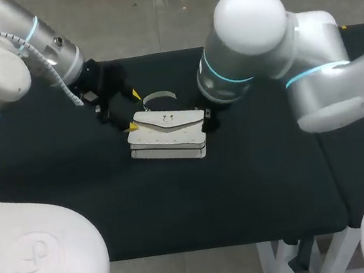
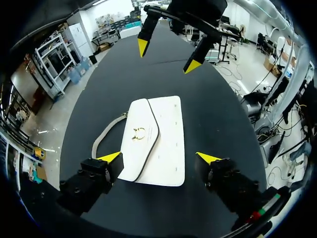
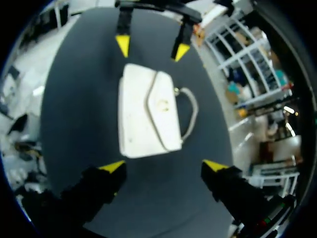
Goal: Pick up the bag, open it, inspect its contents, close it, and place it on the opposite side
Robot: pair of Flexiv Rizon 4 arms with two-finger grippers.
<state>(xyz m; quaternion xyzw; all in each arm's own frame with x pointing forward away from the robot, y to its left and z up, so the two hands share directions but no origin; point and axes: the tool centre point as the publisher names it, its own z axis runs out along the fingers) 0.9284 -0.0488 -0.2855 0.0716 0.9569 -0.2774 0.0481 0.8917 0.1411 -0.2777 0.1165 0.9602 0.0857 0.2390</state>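
Note:
A white flap bag (image 1: 168, 133) with a small gold clasp lies flat and closed on the black table (image 1: 256, 180), its pale loop handle (image 1: 158, 98) toward the far side. My left gripper (image 1: 133, 109) stands open at the bag's left end. In the left wrist view that end of the bag (image 2: 153, 141) lies between the spread yellow tips of the left gripper (image 2: 158, 158), with a gap on one side. My right gripper (image 1: 208, 118) is at the bag's right end, mostly hidden under its arm. In the right wrist view the right gripper (image 3: 163, 166) is open, and the bag (image 3: 146, 111) lies just ahead of it.
Each wrist view shows the other arm's open gripper beyond the bag: the right gripper (image 2: 167, 56) and the left gripper (image 3: 151, 47). The black cloth stretches bare toward the front edge and to both sides of the bag.

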